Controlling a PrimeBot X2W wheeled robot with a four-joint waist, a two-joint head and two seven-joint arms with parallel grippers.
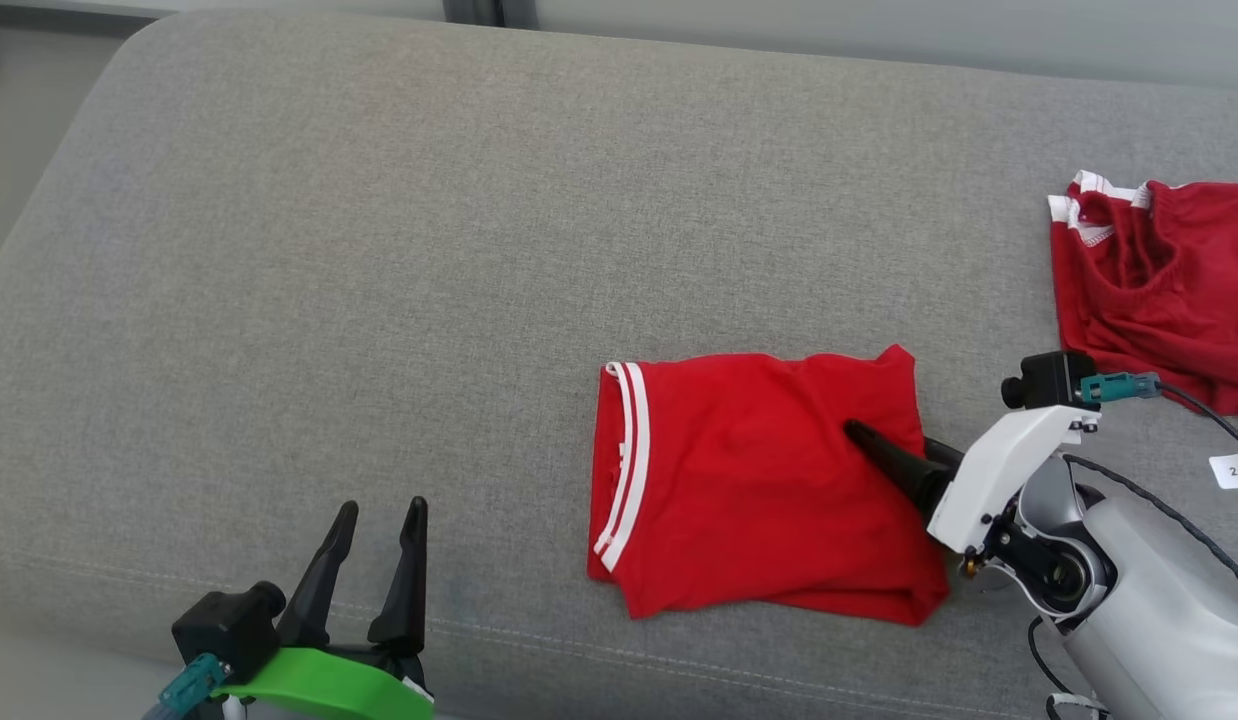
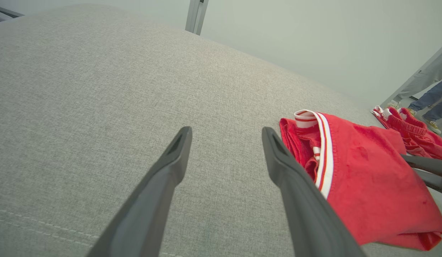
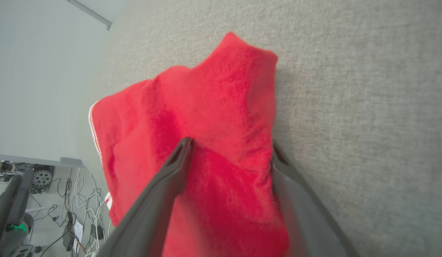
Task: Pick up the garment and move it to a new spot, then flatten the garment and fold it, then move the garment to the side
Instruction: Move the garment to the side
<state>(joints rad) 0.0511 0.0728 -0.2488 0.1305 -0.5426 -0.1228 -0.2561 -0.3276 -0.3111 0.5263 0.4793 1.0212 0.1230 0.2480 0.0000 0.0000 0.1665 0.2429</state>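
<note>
A folded red garment (image 1: 739, 470) with white stripes on its left hem lies on the grey cushion (image 1: 379, 250), right of the middle. My right gripper (image 1: 874, 432) is open at the garment's right edge. One dark finger rests on top of the cloth and the other runs along or under that edge. In the right wrist view the red garment (image 3: 206, 107) fills the gap of the right gripper (image 3: 230, 150). My left gripper (image 1: 384, 510) stands open at the lower left, apart from the garment (image 2: 367, 178); nothing lies between the left gripper's (image 2: 226, 134) fingers.
A second red garment (image 1: 1159, 280) lies crumpled at the cushion's far right edge. The cushion's front seam (image 1: 579, 650) runs close to the left gripper. A person's legs (image 2: 431, 100) stand beyond the cushion. Cables and gear (image 3: 64, 200) lie on the floor.
</note>
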